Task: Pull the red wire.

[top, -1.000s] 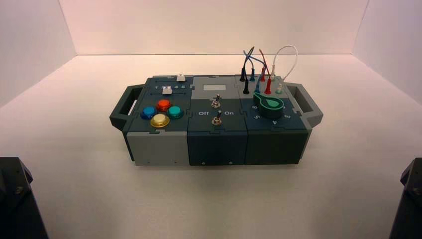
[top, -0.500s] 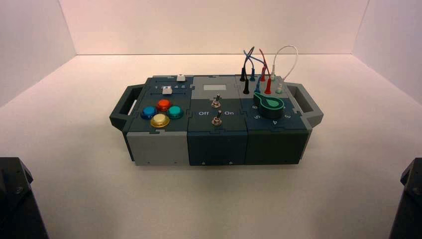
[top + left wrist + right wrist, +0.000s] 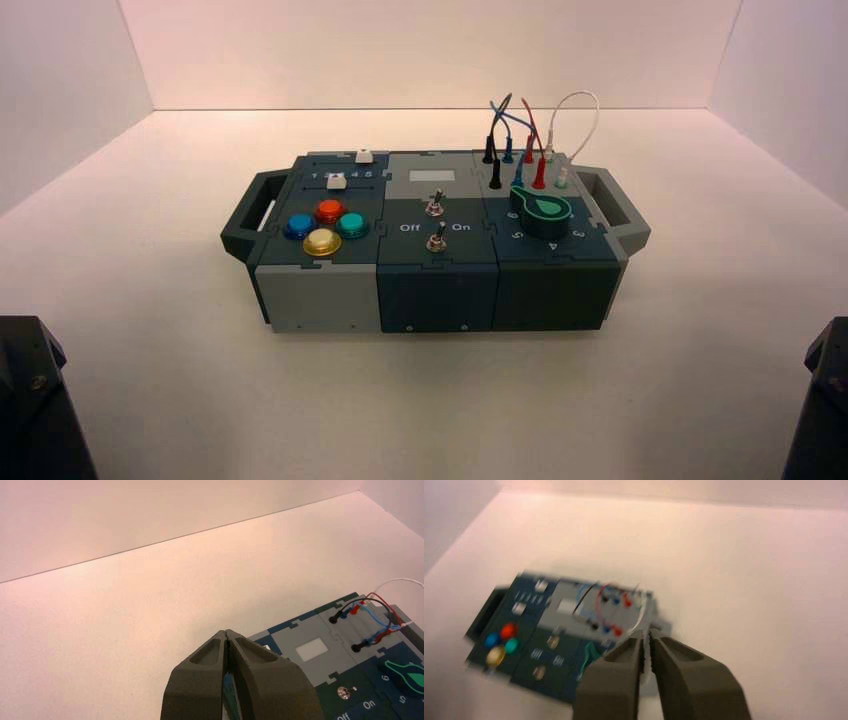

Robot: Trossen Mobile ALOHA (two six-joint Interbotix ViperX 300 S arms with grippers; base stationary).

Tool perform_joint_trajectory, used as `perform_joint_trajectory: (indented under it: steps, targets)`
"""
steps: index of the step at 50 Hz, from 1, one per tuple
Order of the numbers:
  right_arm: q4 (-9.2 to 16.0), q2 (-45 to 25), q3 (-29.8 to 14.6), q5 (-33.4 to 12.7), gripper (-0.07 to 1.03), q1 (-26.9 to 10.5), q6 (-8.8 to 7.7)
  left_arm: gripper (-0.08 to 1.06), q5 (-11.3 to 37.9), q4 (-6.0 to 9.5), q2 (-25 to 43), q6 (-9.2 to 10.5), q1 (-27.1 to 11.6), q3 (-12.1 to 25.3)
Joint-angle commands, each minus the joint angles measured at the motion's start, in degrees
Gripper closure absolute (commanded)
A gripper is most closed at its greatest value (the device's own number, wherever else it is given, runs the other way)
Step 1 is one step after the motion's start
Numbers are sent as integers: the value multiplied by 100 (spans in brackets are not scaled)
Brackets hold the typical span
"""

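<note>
The thin, arched red wire, upper right in the high view, is probably light and springy, best gripped by its tapered red plug. The black right gripper, out of the high view, is parted, empty; the black left gripper, also out of the high view, is clenched.

Lettering on the box: "Off" and "On", left of the green knob; numerals "5" and "6", beside the knob.
</note>
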State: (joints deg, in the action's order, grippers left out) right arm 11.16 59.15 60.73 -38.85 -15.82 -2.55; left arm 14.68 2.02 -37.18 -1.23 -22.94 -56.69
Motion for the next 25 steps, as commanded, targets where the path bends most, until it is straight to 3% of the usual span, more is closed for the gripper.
perform_joint_trajectory:
  steps: [1, 9, 25]
  targets:
    - [132, -475, -404, -272, 85, -343, 9, 101, -26, -9, -26, -18, -44, 176]
    - [176, -940, -606, -483, 75, -554, 9, 101, -18, 0, -9, -18, -70, 185]
    - [211, -1617, -650, -519, 61, -589, -18, 101, -18, 9, 53, -18, -141, 202]
